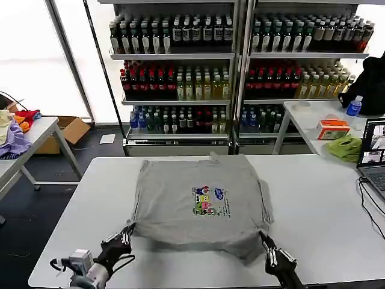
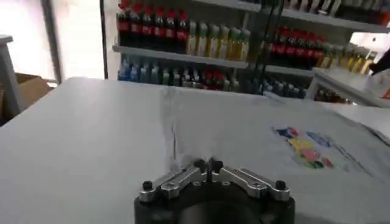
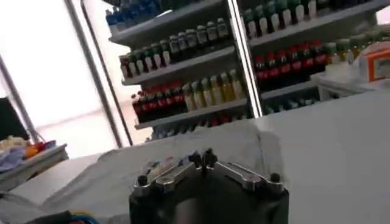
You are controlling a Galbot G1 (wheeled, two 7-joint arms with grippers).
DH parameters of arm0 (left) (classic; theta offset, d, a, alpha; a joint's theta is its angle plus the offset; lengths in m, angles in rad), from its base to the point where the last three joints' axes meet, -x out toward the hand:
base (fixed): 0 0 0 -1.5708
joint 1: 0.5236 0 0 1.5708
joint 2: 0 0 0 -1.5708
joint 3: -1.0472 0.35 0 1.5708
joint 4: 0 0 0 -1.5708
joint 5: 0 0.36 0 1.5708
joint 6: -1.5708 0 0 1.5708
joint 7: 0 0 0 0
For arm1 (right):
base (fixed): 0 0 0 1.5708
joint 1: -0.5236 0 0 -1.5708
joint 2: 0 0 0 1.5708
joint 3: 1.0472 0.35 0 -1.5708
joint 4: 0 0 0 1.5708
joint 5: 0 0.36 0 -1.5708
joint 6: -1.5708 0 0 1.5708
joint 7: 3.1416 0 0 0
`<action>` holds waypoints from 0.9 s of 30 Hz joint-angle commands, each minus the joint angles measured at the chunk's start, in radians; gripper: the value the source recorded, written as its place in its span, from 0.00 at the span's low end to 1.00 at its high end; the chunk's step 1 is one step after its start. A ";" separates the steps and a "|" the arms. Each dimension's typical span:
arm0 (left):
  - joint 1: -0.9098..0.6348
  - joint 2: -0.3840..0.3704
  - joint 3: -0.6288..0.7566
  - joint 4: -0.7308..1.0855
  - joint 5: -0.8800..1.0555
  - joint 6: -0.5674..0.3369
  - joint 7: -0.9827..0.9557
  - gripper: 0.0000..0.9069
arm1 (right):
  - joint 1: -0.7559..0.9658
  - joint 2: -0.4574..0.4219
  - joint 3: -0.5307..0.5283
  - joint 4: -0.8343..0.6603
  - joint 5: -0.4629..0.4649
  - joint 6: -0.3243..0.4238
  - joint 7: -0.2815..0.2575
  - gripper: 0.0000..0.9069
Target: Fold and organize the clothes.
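The clothes are one light grey T-shirt [image 1: 192,192] lying on the white table [image 1: 319,205], its multicoloured chest print [image 1: 210,200] facing up. My left gripper [image 1: 127,236] sits at the shirt's near-left corner, jaws closed with the cloth edge pinched between them. My right gripper [image 1: 264,242] is at the near-right corner, also shut on the cloth. In the left wrist view the fingertips of the left gripper [image 2: 207,165] meet at the edge of the T-shirt [image 2: 256,134]. The right wrist view shows the right gripper [image 3: 202,159] closed with the T-shirt [image 3: 213,143] spreading beyond it.
Bottle shelves [image 1: 180,66] stand behind the table. At the right are a side table [image 1: 307,117] with an orange box [image 1: 332,129], a lime-green cloth [image 1: 344,147], and a laptop [image 1: 373,150] with a cable [image 1: 367,208]. At the left, lavender and yellow garments [image 1: 12,135] and a cardboard box [image 1: 72,127].
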 commanded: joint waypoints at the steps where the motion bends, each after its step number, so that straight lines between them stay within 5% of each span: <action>1: -0.273 0.082 0.015 0.150 -0.150 0.032 -0.042 0.00 | 0.258 0.020 -0.046 -0.088 0.012 -0.056 0.063 0.00; 11: -0.407 0.069 0.101 0.312 -0.128 0.025 -0.028 0.01 | 0.523 0.022 -0.207 -0.306 -0.100 -0.161 0.110 0.00; 12: -0.416 0.064 0.114 0.326 -0.118 0.025 -0.024 0.41 | 0.554 0.024 -0.221 -0.328 -0.116 -0.166 0.106 0.03; 13: -0.425 0.059 0.128 0.344 -0.109 0.026 -0.023 0.72 | 0.585 0.024 -0.233 -0.359 -0.124 -0.168 0.105 0.43; 14: -0.434 0.055 0.137 0.344 -0.101 0.025 -0.022 1.00 | 0.608 0.024 -0.244 -0.376 -0.127 -0.181 0.104 1.00; 27: -0.459 0.028 0.097 0.413 -0.087 0.036 -0.015 1.00 | 0.670 0.025 -0.280 -0.413 -0.171 -0.271 0.083 1.00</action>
